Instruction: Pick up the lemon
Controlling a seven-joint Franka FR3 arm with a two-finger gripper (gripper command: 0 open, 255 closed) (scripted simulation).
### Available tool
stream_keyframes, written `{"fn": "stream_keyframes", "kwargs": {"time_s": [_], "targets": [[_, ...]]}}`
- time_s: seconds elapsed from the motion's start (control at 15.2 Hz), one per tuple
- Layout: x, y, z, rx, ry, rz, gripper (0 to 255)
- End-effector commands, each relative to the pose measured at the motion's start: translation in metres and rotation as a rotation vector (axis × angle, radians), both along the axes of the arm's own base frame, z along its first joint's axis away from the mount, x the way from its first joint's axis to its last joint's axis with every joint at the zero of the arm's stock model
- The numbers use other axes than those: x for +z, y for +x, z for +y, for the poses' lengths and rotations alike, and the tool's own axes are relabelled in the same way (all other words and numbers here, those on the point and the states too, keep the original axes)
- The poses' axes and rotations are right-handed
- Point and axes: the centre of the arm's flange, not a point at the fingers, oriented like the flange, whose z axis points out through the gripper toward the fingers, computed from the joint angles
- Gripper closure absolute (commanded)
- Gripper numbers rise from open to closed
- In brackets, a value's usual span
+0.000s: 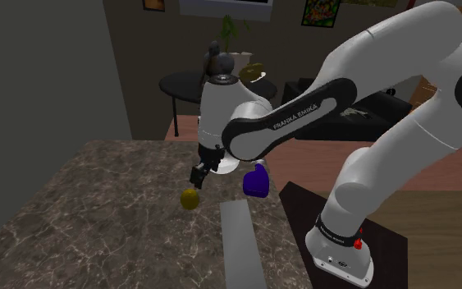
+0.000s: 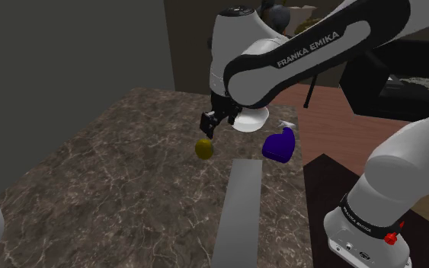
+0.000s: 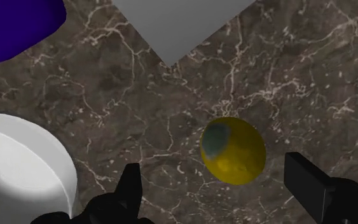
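The lemon (image 3: 233, 150) lies on a dark brown marble-look counter (image 3: 298, 76) threaded with thin pale veins. It is a small, rounded, dull-yellow fruit with a faintly pebbled skin and 1 grey-green blotch on the side turned toward the white bowl (image 3: 18, 165).

In the wrist view, the all-black gripper (image 3: 219, 191) is spread wide. Its 2 blocky, flat-sided fingers (image 3: 130, 191) stand well apart, and the lemon sits just ahead of the gap between them, nearer the finger away from the bowl. Neither finger touches it.

In the shoulder view the gripper (image 1: 198, 176) hangs at the end of the smooth white arm, pointing down at a slant. The lemon (image 1: 189, 199) is just below its tips, near the middle of the counter (image 1: 98, 205). The second exterior view agrees, with the gripper (image 2: 208, 124) just above the lemon (image 2: 203, 148) and seemingly clear of the stone, though the angle makes that gap hard to judge.

The bowl (image 2: 251, 120) is plain, matte and thick-walled with a round rim, and it sits partly behind the wrist. A glossy deep-purple object (image 2: 280, 145) with soft, lumpy curves rests near the counter's edge on the stand's side (image 1: 256, 181). A flat grey strip (image 2: 239, 213) with straight edges and no texture runs along the counter (image 2: 113, 183) from near the lemon toward the camera, its square corner showing in the wrist view (image 3: 177, 22).
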Motion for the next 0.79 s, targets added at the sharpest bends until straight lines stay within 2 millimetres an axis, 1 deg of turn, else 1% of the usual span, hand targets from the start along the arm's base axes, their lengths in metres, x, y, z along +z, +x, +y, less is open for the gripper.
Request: {"fn": "stream_keyframes", "kwargs": {"time_s": [0.0,0.2,0.73], "targets": [[-0.018,0.008,0.015,-0.002,-0.007,-0.023,0],[-0.041,0.021,0.040,-0.005,-0.020,-0.051,0],[-0.081,0.021,0.040,-0.005,-0.020,-0.051,0]]}}
